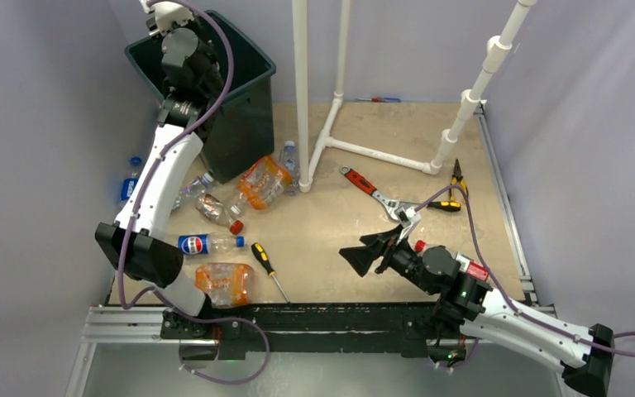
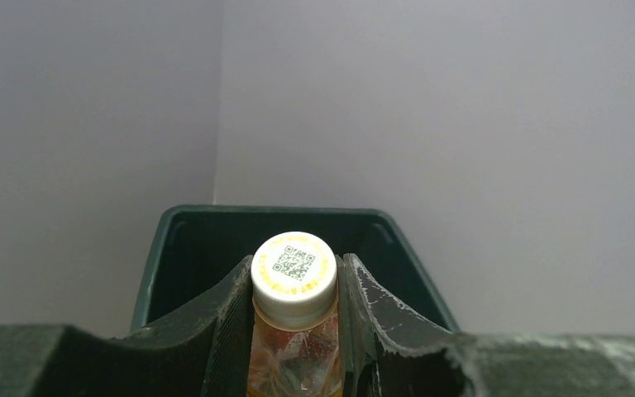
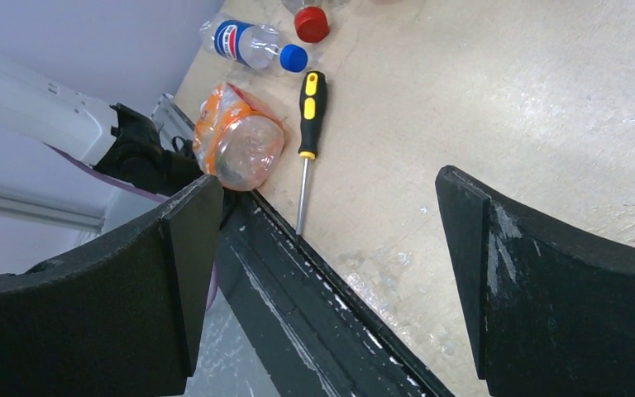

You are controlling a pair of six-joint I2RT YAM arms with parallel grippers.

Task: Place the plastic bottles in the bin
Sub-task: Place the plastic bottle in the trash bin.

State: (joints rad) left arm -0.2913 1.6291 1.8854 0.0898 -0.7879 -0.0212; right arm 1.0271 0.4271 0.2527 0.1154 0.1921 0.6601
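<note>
My left gripper (image 1: 192, 68) is raised at the bin (image 1: 248, 124), a large dark green square tub at the back left. In the left wrist view it (image 2: 295, 273) is shut on an orange-tinted clear bottle (image 2: 293, 356) with a white cap, held over the bin's opening. Several more bottles lie left of centre: an orange-labelled crushed one (image 1: 263, 182), a Pepsi one (image 1: 209, 243) and another orange crushed one (image 1: 225, 283). My right gripper (image 1: 365, 253) is open and empty above the table's near edge. In the right wrist view it (image 3: 331, 186) faces the Pepsi bottle (image 3: 248, 43) and the orange crushed bottle (image 3: 240, 145).
A black-and-yellow screwdriver (image 1: 269, 266) lies by the near bottles, also in the right wrist view (image 3: 310, 103). A red wrench (image 1: 368, 184) and pliers (image 1: 455, 186) lie right of centre. A white pipe frame (image 1: 331, 124) stands at the back. A black rail (image 1: 339, 318) edges the near side.
</note>
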